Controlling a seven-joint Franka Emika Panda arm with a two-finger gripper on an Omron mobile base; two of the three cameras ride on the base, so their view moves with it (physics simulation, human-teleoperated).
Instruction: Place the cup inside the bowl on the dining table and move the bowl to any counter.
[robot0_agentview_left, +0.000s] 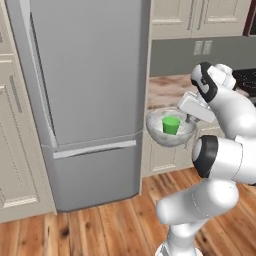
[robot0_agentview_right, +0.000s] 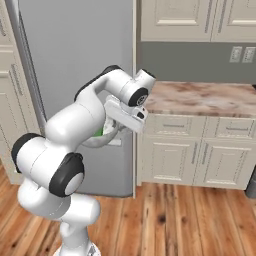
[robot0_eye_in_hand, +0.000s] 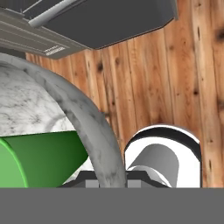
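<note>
Gripper (robot0_agentview_left: 189, 118) narrowed, we are pinching the rim of the bowl (robot0_agentview_left: 165, 134) and holding it in the air. We are carrying the cup (robot0_agentview_left: 171, 124) upright inside the bowl. In the hand view we are looking along the bowl's grey rim, with the green cup just inside it, over the wooden floor (robot0_eye_in_hand: 175, 83). We are hanging the bowl in front of the grey refrigerator (robot0_agentview_left: 90, 100), just beside the marble counter (robot0_agentview_left: 167, 90) over cream cabinets (robot0_agentview_right: 200, 155).
</note>
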